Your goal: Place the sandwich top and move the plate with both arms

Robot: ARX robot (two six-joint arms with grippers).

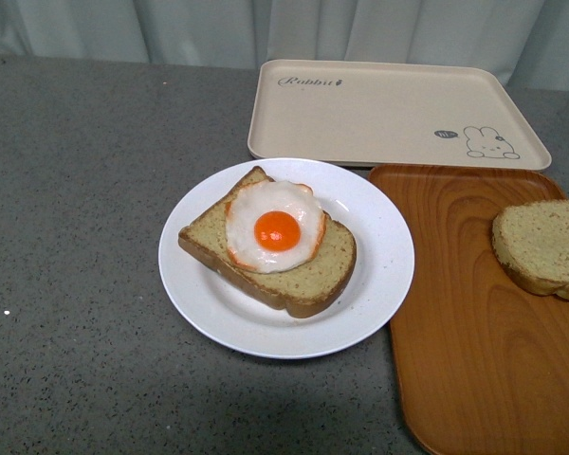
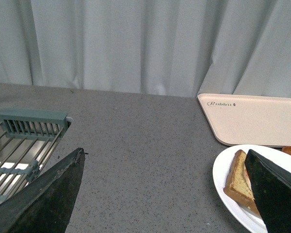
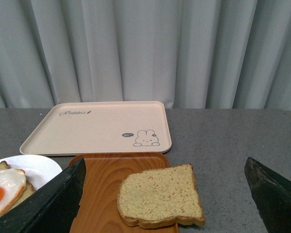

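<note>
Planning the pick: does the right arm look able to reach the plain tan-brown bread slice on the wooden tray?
Probably yes: the open right gripper faces the plain tan-brown bread slice, lying uncovered on the orange-brown wooden tray with nothing between.

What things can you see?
table: 1, grey, under everything.
plate: 1, white, table middle.
bread slice: 1, tan, on plate.
fried egg: 1, white and orange, on that slice.
wooden tray: 1, orange-brown, right of plate.
sandwich top: 1, tan, on wooden tray.
rabbit tray: 1, beige, behind plate.
wire rack: 1, grey-green, left wrist view only.
curtain: 1, pale grey, behind table.
left fingers: 2, black, apart, empty.
right fingers: 2, black, apart, empty.
</note>
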